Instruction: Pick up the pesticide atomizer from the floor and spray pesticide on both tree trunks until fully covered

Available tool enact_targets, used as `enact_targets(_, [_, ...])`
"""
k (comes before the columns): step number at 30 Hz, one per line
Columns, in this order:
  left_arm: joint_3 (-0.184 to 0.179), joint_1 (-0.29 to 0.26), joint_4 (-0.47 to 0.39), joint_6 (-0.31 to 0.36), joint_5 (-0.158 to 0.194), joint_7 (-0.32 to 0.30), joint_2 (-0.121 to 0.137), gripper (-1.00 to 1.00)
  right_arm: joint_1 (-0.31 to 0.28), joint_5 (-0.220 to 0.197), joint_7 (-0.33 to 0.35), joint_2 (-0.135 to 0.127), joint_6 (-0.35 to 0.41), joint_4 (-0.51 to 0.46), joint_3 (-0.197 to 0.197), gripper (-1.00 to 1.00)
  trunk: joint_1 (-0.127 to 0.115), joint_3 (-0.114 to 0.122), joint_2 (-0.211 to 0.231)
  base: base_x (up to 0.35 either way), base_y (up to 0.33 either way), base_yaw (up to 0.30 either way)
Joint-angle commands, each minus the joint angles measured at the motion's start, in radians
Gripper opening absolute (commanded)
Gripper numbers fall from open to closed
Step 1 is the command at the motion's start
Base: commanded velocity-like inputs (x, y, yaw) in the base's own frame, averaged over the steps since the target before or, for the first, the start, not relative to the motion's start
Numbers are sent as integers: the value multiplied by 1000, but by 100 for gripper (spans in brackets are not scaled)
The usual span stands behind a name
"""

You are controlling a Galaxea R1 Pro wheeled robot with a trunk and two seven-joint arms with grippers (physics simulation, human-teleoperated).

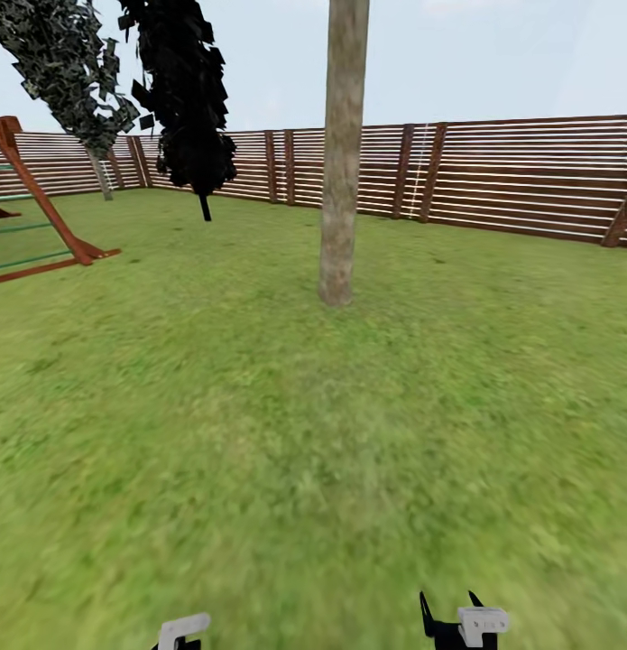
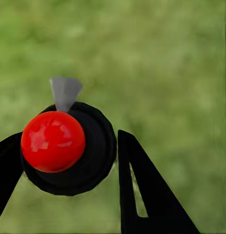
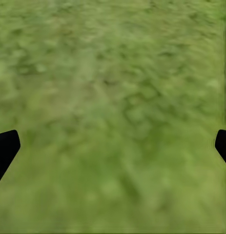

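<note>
grass [image 1: 286, 469] spreads ahead to a pale mottled tree trunk [image 1: 342, 153] standing upright mid-lawn, with a second tree [image 1: 74, 81] leaning near the slatted fence [image 1: 520, 176] beyond. left gripper [image 2: 69, 156] is clamped on the pesticide atomizer [image 2: 53, 141], red cap facing the wrist camera. right gripper [image 3: 113, 146] hangs over grass with its fingers [image 3: 5, 148] spread wide apart.

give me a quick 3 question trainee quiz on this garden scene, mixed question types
1. True or false: the left gripper holds the pesticide atomizer.
2. What lies under the right gripper? A. concrete B. grass C. bench
3. Fill in: the tree trunk ahead stands in front of a wooden ____.

Key:
1. True; its fingers flank the black bottle with the red cap.
2. B, grass.
3. Fence.
</note>
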Motion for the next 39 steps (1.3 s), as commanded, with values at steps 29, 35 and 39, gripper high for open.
enact_targets(29, [0, -1, 0, -1, -1, 1, 0, -100, 0, 0, 0, -2, -1, 1, -1, 100, 0, 0, 0, 338, 0, -65])
enact_targets(35, [0, 0, 0, -1, -2, 1, 0, -100, 0, 0, 0, -1, 0, 1, -1, 100, 0, 0, 0, 338, 0, 0])
enact_targets(39, [0, 0, 0, 0, -2, 1, 0, -100, 0, 0, 0, -1, -1, 0, -1, 100, 0, 0, 0, 338, 0, 0])
